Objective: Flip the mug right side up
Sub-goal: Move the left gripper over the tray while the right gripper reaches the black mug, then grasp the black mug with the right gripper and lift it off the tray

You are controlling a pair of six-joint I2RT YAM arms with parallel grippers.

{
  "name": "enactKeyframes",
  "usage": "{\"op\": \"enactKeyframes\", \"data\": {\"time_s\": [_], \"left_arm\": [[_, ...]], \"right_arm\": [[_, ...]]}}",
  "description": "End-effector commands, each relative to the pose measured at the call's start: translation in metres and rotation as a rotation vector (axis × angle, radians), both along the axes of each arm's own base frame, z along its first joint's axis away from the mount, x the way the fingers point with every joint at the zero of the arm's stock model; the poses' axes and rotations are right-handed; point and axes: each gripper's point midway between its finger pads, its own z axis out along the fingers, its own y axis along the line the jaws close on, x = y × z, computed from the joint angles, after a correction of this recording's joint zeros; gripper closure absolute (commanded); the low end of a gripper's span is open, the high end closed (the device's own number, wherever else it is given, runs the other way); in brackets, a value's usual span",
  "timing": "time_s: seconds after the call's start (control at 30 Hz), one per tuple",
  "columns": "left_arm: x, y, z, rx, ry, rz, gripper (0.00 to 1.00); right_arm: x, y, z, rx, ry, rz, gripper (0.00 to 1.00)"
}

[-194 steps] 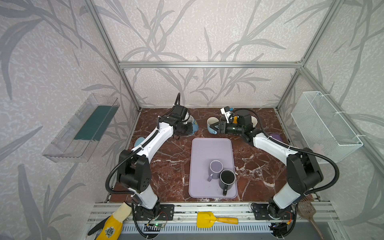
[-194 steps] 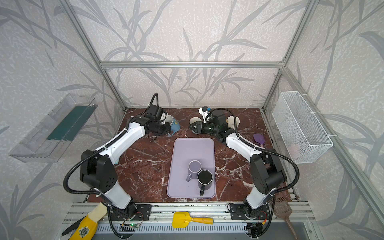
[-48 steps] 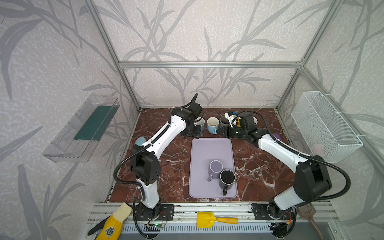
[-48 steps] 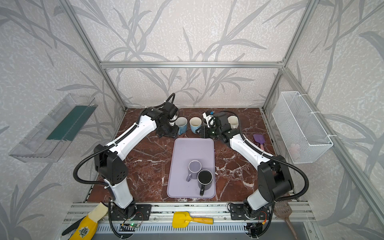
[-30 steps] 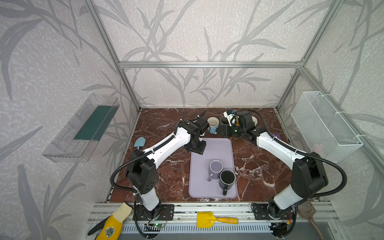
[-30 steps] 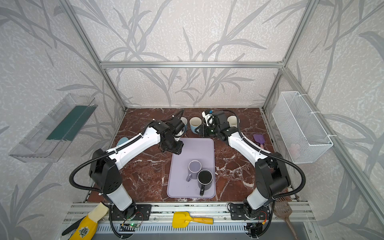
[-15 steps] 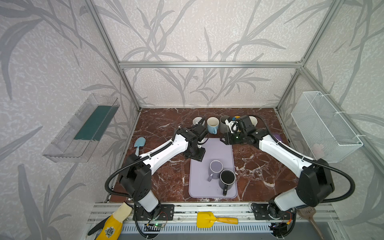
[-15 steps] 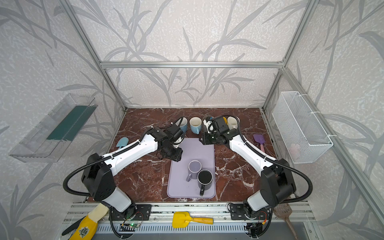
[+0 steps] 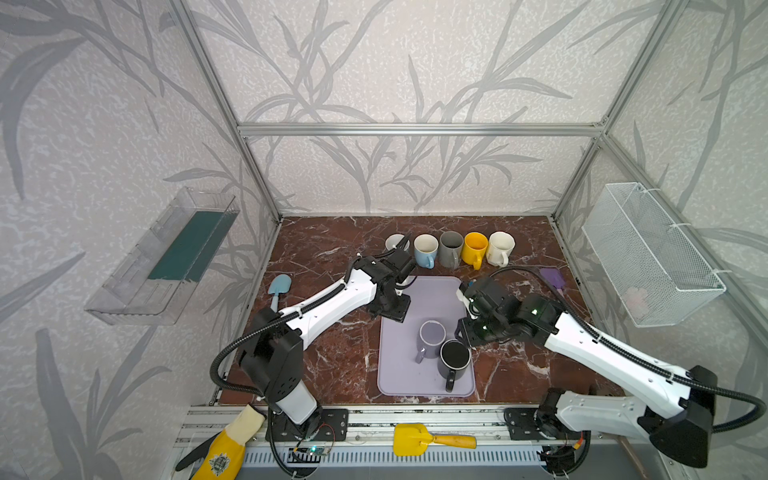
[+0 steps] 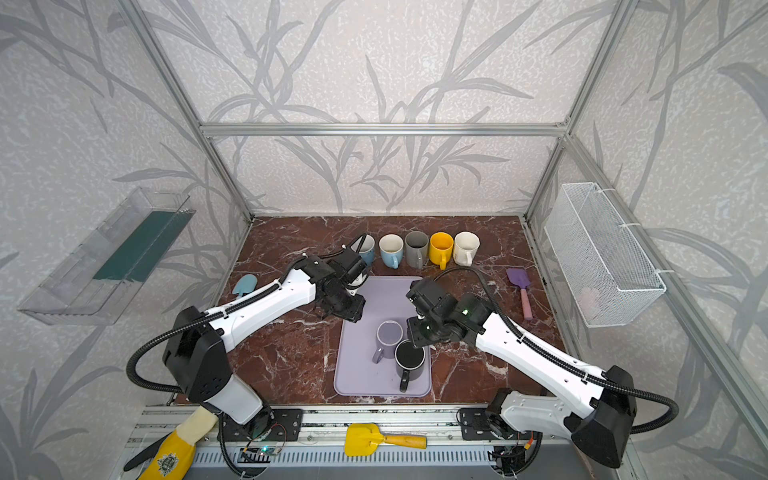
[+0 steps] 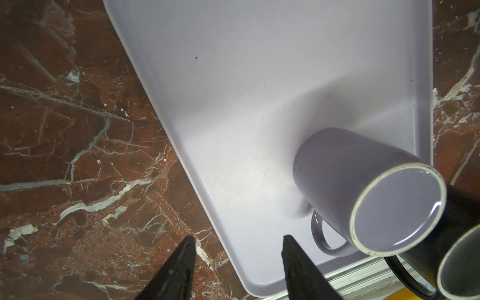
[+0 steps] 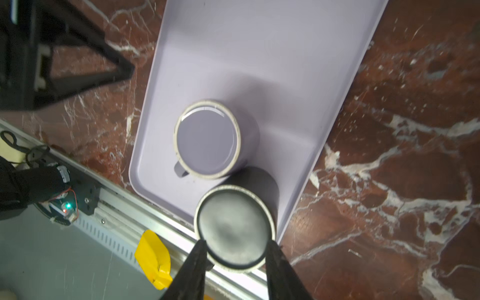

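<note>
Here, two mugs stand upside down, bases up, on the near half of the lavender tray (image 9: 432,293) on the tabletop (image 9: 332,365): a lavender mug (image 9: 432,336) and, just beside it to the near right, a black mug (image 9: 455,357). The right gripper (image 12: 235,242) hovers at the tray's right edge, jaws parted and empty; in its wrist view the fingers frame the black mug's base. The left gripper (image 11: 236,241), also open and holding nothing, hangs over the tray's far left edge. Five upright mugs (image 9: 451,249) line the far side.
</note>
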Motion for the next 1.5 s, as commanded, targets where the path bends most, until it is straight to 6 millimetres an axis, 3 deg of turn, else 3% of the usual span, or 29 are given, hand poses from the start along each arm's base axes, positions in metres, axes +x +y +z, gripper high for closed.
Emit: {"op": "enactKeyframes", "data": {"time_s": [0.0, 0.23, 0.63, 0.97, 1.17, 1.47], "left_arm": [[0.002, 0.0, 0.006, -0.002, -0.018, -0.017, 0.44], [0.002, -0.002, 0.005, -0.009, -0.013, -0.032, 0.44], [-0.007, 0.003, 0.013, -0.033, -0.023, -0.035, 0.44], [-0.012, 0.007, 0.018, -0.027, -0.026, -0.044, 0.44], [-0.012, 0.009, 0.02, -0.022, -0.029, -0.038, 0.44], [-0.007, 0.011, 0.013, 0.007, -0.032, -0.026, 0.44]], "right_arm": [[-0.027, -0.021, -0.012, -0.089, 0.061, -0.095, 0.61], [-0.065, -0.008, -0.022, -0.102, 0.109, -0.074, 0.6], [-0.073, 0.021, -0.053, -0.052, 0.151, -0.077, 0.57], [-0.065, 0.03, -0.067, -0.075, 0.144, -0.088, 0.53], [-0.056, 0.02, -0.074, -0.149, 0.136, -0.109, 0.53], [-0.022, 0.002, -0.075, -0.204, 0.115, -0.087, 0.54]]}}
